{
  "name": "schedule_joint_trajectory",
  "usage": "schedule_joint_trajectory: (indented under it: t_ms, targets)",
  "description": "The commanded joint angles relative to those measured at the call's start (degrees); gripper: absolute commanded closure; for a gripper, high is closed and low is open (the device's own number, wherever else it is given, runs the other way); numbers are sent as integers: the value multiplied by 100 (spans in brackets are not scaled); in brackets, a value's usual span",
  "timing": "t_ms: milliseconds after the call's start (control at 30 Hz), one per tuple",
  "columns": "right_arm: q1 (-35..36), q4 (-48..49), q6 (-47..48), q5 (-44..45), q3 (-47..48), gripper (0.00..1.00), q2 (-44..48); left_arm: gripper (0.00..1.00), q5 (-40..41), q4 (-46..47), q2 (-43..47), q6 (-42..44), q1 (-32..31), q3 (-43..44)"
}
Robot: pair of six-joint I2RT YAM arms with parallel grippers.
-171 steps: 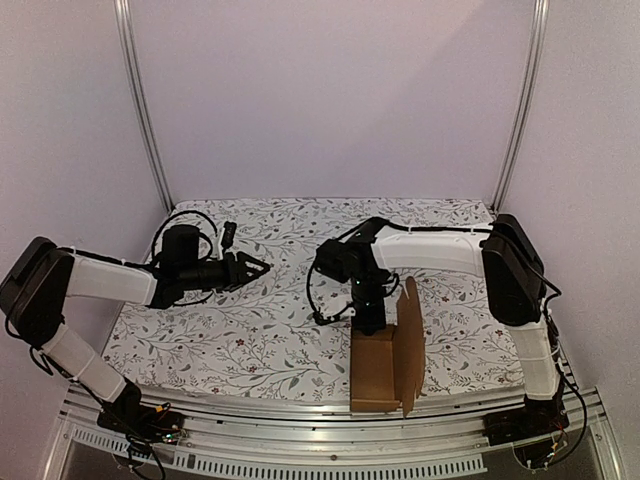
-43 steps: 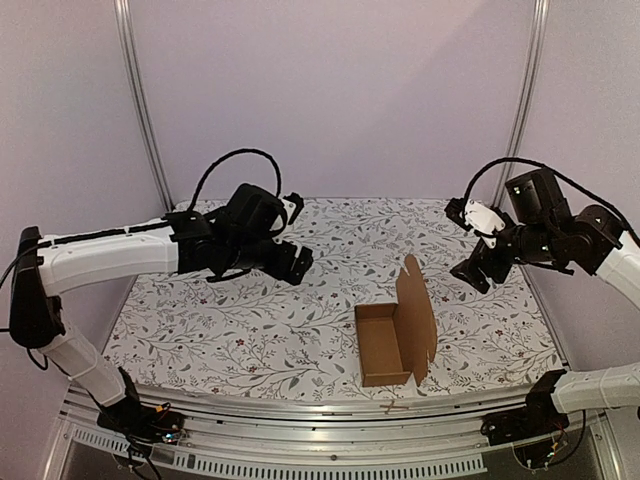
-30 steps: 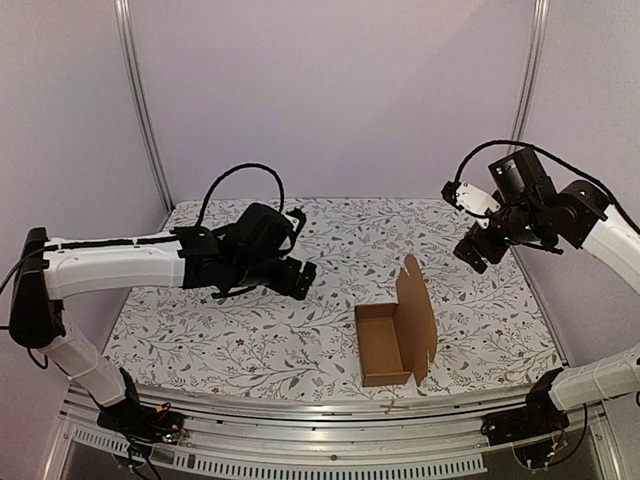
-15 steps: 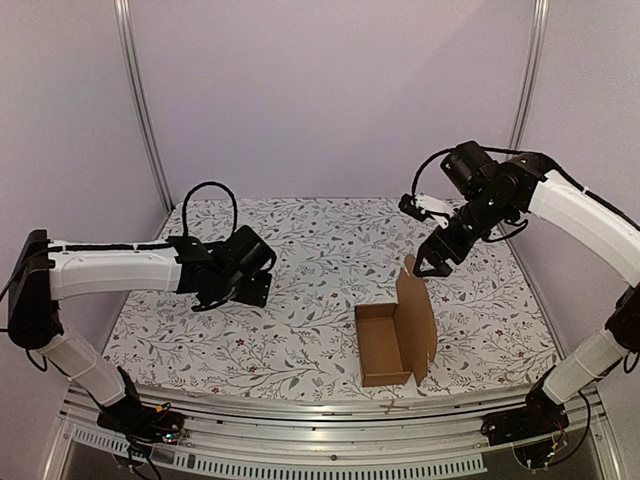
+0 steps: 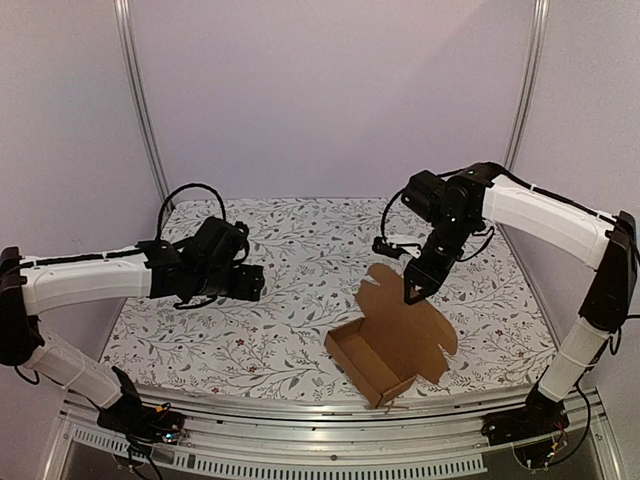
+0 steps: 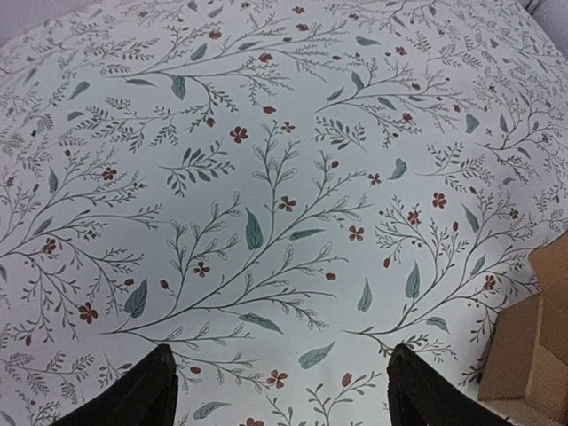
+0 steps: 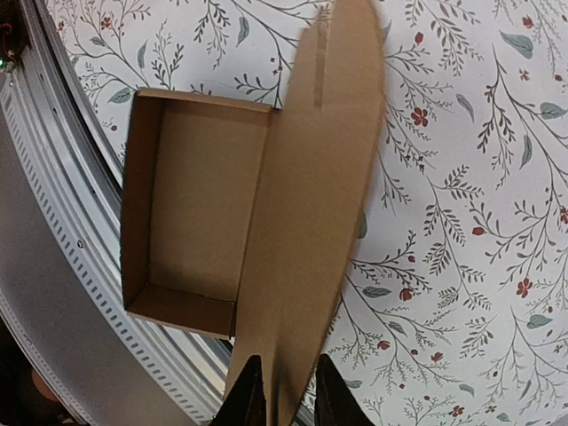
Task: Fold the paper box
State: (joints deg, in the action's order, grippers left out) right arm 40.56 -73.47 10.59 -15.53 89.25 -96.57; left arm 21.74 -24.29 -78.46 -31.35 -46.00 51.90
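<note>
The paper box (image 5: 372, 352) is a brown open tray near the table's front edge, turned at an angle. Its lid (image 5: 410, 318) leans back to the right. My right gripper (image 5: 412, 290) comes down on the lid's far edge. In the right wrist view the lid (image 7: 311, 204) runs up between my fingertips (image 7: 251, 398), and the right gripper (image 7: 288, 399) is closing on it beside the tray (image 7: 195, 204). My left gripper (image 5: 250, 283) hovers left of the box. It stands open (image 6: 280, 399) over bare cloth, with the box's corner (image 6: 532, 355) at the right edge.
A floral cloth (image 5: 300, 250) covers the table. A slotted metal rail (image 5: 300, 425) runs along the near edge just below the box, and it shows in the right wrist view (image 7: 62, 222) too. Two upright metal posts (image 5: 140, 100) stand at the back corners.
My right arm has swung down and left onto the lid and is closing on it. The box has turned and its lid has tipped from upright to leaning right. My left arm has drawn back left.
</note>
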Motion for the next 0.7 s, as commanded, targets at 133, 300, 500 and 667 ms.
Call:
schedule_joint_trajectory:
  t_ms: [133,300,500,667]
  targets:
    - [179,-327,322,206,1027,100,-762,15,-2080,2678,530,2175,-225,-865]
    - [173,-91,600,208,1142,100,-1288,13,-2749,3255,167,2398,-221,-1003]
    - [155,-197,1064,-204,1459,98,-1819,13,-2470,2172,14,1771,-212,-749]
    - [121,132,1204,-149,1172,73,-1614,12,-2036,658,297,627,-105,-604]
